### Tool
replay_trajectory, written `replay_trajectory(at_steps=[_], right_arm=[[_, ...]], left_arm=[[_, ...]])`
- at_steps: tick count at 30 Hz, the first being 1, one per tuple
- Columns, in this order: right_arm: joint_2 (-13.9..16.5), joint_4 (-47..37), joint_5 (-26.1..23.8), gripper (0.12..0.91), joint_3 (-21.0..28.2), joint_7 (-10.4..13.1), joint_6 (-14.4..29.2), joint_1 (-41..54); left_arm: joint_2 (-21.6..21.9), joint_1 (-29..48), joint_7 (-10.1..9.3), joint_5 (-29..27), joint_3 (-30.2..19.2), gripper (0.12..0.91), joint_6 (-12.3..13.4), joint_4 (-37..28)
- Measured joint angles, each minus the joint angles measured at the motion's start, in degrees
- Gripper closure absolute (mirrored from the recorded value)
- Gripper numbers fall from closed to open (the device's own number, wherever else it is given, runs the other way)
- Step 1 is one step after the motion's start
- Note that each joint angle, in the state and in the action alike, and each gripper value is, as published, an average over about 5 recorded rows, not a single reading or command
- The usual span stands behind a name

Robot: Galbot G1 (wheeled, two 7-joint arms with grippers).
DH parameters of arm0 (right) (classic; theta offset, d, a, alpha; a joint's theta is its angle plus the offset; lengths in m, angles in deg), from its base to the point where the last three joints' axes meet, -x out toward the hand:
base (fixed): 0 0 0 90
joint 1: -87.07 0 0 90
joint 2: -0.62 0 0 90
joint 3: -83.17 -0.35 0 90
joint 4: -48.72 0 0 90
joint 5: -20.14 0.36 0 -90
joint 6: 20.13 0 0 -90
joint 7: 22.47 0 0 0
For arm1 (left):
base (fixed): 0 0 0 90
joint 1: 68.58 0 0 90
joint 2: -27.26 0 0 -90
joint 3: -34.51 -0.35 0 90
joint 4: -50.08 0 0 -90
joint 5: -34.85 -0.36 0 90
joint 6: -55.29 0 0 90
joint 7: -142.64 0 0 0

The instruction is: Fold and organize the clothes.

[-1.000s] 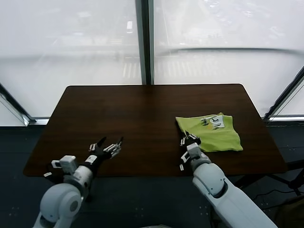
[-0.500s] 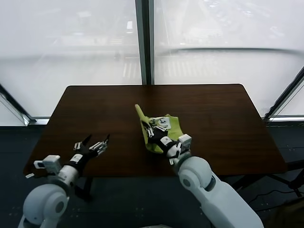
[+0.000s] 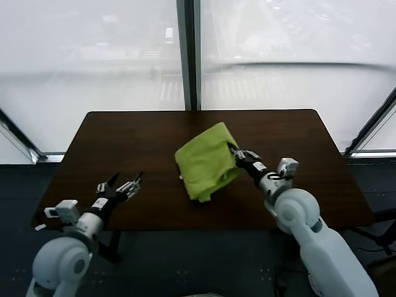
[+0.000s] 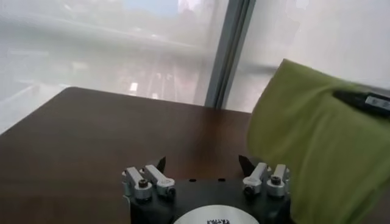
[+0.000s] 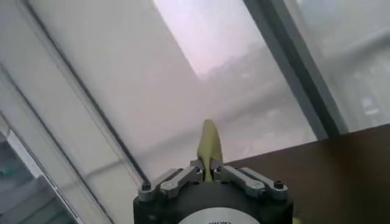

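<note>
The right gripper [image 3: 235, 153], jaws closed on the T-shirt [image 3: 205, 162], holds it at frame centre above the bench [image 3: 124, 142]; thin fabric may slip and unfold. The left gripper [image 3: 124, 185] waits, jaws wide, lower left.

The right gripper [image 3: 237, 154] reaches forward with fingers pinched shut, while the left gripper [image 3: 124, 184] hovers spread wide.

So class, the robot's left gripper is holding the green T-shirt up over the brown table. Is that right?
Not quite: the right gripper holds the green T-shirt up over the brown table. The left gripper is open and empty, as the head view shows.
</note>
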Motion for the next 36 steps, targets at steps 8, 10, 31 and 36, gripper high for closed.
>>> replay_trajectory(at_steps=[8,10,31,36], right_arm=[[6.3,-9.1,-14.1,0.845,-11.6,2.2,-3.5,-4.6],[6.7,-10.2,-18.3,0.800,-13.3,1.3,-3.7,-5.7],[7.3,-6.3,-29.0,0.119,-19.8,-6.2,25.1,-16.7],[5.1,-2.8,-29.3,0.118,-21.0,-3.7,33.1,-24.4]], left_arm=[[-0.6,2.2,0.33,1.5,-1.4,0.123,0.3,-1.7],[-0.7,2.5,0.61,1.8,-1.5,0.123,0.5,-1.9],[0.8,1.6,4.89,-10.0,-3.3,0.123,13.3,-6.2],[3.7,-2.2,4.54,-14.7,-2.2,0.123,22.5,-7.1]])
